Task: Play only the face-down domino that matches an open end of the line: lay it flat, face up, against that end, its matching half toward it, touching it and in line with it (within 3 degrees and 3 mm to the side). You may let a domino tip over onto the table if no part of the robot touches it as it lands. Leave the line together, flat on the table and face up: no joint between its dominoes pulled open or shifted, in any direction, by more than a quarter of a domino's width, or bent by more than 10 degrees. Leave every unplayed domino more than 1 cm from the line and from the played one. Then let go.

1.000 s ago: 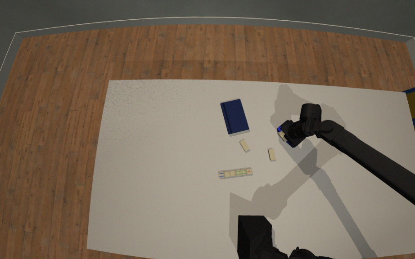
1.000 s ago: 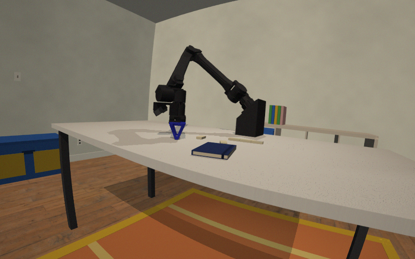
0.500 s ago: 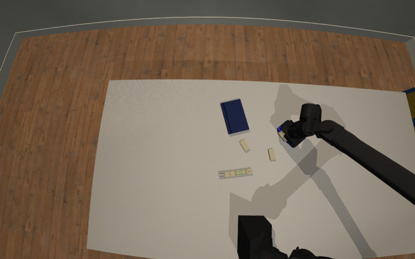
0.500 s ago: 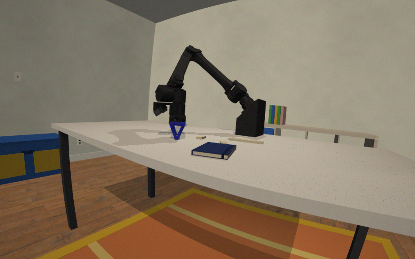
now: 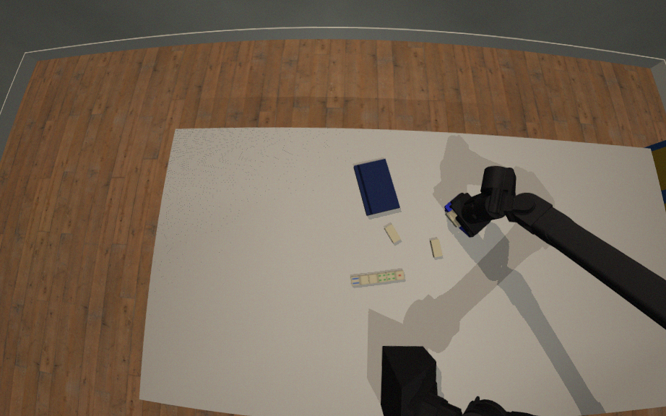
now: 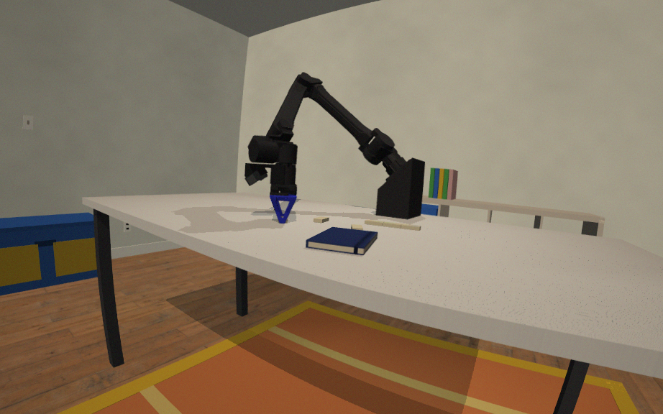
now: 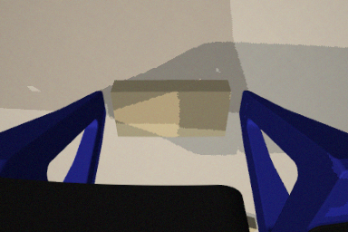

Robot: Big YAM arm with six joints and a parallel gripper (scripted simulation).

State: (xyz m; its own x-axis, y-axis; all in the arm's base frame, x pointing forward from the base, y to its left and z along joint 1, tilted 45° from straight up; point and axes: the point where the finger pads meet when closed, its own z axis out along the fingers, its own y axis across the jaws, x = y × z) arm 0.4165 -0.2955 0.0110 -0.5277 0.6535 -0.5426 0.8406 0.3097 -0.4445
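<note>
The face-up line of dominoes (image 5: 378, 277) lies flat near the table's middle; it also shows in the side view (image 6: 392, 224). Two face-down cream dominoes (image 5: 392, 233) (image 5: 435, 247) lie apart from it toward the far side. A third face-down domino (image 7: 170, 108) lies on the table between my blue fingers. My gripper (image 5: 451, 216) is low at the table to the right of these, seen also from the side (image 6: 282, 215). In the wrist view the gripper (image 7: 172, 101) is open and straddles the domino, with a small gap on each side.
A blue notebook (image 5: 376, 186) lies flat beyond the loose dominoes, also in the side view (image 6: 341, 240). The arm's black base (image 5: 407, 380) stands at the near table edge. A blue and yellow cabinet (image 6: 35, 252) stands off the table.
</note>
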